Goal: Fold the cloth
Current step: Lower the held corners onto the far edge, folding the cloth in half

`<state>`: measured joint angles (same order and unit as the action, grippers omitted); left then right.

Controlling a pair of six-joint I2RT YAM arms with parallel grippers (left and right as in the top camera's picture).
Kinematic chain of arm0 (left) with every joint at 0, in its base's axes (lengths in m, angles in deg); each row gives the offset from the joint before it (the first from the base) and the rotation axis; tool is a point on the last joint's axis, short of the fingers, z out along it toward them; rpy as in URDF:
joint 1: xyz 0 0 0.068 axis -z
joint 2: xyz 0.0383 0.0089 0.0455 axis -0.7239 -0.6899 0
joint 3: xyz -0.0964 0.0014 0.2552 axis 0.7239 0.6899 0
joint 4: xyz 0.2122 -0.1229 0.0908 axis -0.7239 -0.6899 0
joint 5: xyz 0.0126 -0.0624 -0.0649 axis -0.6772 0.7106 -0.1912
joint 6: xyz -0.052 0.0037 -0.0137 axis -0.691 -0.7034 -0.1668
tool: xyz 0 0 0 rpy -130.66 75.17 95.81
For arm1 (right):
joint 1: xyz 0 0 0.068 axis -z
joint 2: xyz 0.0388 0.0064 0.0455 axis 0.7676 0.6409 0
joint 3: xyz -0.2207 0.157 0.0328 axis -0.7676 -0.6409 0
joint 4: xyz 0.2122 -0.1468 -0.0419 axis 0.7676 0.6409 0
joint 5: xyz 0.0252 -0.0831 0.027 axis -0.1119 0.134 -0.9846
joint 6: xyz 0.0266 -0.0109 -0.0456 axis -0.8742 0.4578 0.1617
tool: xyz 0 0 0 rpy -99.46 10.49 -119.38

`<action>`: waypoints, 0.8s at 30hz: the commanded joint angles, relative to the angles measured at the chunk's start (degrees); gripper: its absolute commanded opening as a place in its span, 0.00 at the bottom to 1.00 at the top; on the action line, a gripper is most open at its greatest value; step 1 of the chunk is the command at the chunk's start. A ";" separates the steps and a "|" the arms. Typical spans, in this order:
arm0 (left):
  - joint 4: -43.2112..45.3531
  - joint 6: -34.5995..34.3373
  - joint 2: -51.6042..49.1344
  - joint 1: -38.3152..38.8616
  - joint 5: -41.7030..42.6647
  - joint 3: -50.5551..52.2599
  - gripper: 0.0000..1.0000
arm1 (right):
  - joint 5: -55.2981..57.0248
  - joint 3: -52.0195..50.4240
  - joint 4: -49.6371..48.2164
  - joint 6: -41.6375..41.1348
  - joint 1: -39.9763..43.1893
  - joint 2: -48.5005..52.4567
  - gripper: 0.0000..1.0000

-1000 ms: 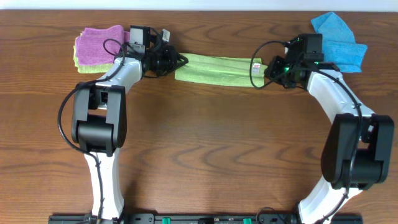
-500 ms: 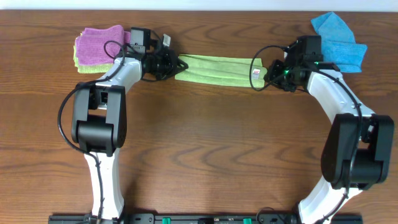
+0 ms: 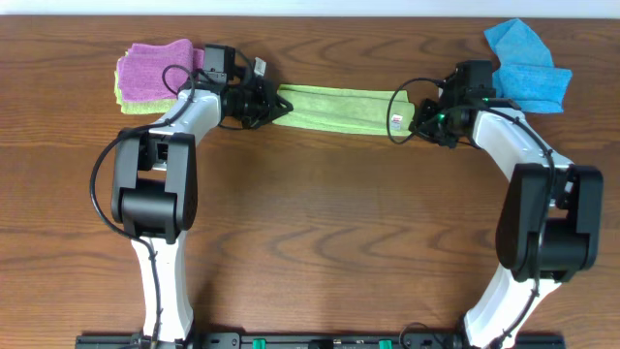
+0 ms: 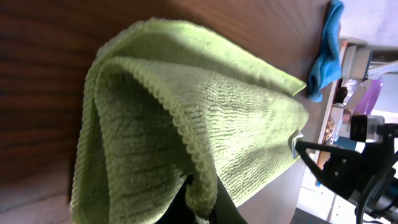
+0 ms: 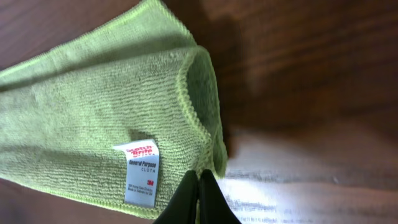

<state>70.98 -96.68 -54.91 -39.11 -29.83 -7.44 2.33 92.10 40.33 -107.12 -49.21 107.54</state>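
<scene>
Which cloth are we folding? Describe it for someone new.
Along the far side of the wooden table, look between the left gripper and the right gripper. The cloth is the lime-green strip pinched at both ends, white tag by the right gripper; the purple cloth and blue cloth lie beyond them.

Overhead cam is the easy one: bright, even light, and the wood grain on my table (image 3: 320,242) is sharp from edge to edge, with only short soft shadows hugging my arms. Left wrist cam is moodier. The wood sinks to near black toward 9 o'clock, the lime-green cloth (image 4: 186,112) is well lit with its weave in focus, and the room at 3 o'clock is blurry and washed out. On the right wrist cam a whitish glare band crosses the wood from 3 to 5 o'clock, there's deep shadow at 1 o'clock, the tag (image 5: 140,171) print is readable, and my right gripper (image 5: 199,194) at 6 o'clock is a dark silhouette.
</scene>
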 commanded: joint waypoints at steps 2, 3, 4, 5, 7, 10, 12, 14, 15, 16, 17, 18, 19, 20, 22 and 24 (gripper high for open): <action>-1.16 3.54 -0.46 -1.68 -5.20 -1.25 0.06 | 4.87 0.94 -1.64 0.42 0.48 -0.04 0.02; -1.22 3.56 -0.46 -1.68 -5.62 -1.25 0.06 | 4.87 0.94 -2.03 0.42 0.48 -0.04 0.01; -1.25 3.56 -0.46 -1.68 -5.66 -1.25 0.06 | 4.87 0.94 -2.54 0.42 0.48 -0.04 0.02; -1.25 3.56 -0.46 -1.68 -5.66 -1.25 0.06 | 4.87 0.94 -2.99 0.39 0.48 -0.02 0.02; -1.25 3.58 -0.46 -1.68 -5.66 -1.25 0.06 | 4.87 0.94 -3.76 0.39 0.48 0.00 0.01; -1.14 3.69 -0.46 -1.68 -6.62 -1.25 0.06 | 4.87 0.94 -4.17 0.37 0.48 0.09 0.01; -1.18 3.82 -0.46 -1.68 -7.48 -1.25 0.06 | 4.85 0.94 -4.17 0.35 0.48 0.48 0.02; -1.18 3.98 -0.46 -1.68 -7.56 -1.25 0.06 | 4.76 0.94 -4.11 0.11 0.48 1.09 0.02; -1.18 3.98 -0.46 -1.68 -7.56 -1.25 0.06 | 4.42 0.94 -4.15 0.02 0.48 1.53 0.01; -1.18 3.98 -0.46 -1.68 -7.54 -1.25 0.06 | 4.02 0.94 -4.15 -0.31 0.46 1.77 0.02; -1.18 3.98 -0.46 -1.68 -7.56 -1.25 0.06 | 3.74 0.94 -4.26 -0.42 0.44 2.27 0.02; -1.18 3.98 -0.46 -1.68 -7.61 -1.25 0.06 | 3.67 0.94 -4.28 -0.61 0.37 2.40 0.02; -1.18 3.98 -0.46 -1.68 -7.76 -1.25 0.06 | 3.67 0.94 -4.28 -0.74 0.24 2.67 0.02; -1.20 3.98 -0.46 -1.68 -8.00 -1.25 0.06 | 3.72 0.94 -4.31 -0.74 0.15 2.67 0.02; -1.36 3.98 -0.46 -1.68 -9.35 -1.25 0.06 | 3.78 0.94 -4.48 -0.72 -0.15 2.67 0.02; -1.42 4.00 -0.46 -1.68 -10.43 -1.25 0.06 | 3.76 0.94 -4.44 -0.74 -0.37 2.67 0.02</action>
<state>69.84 -94.16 -54.91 -39.11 -34.59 -7.44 1.37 92.16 35.91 -107.23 -49.72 109.64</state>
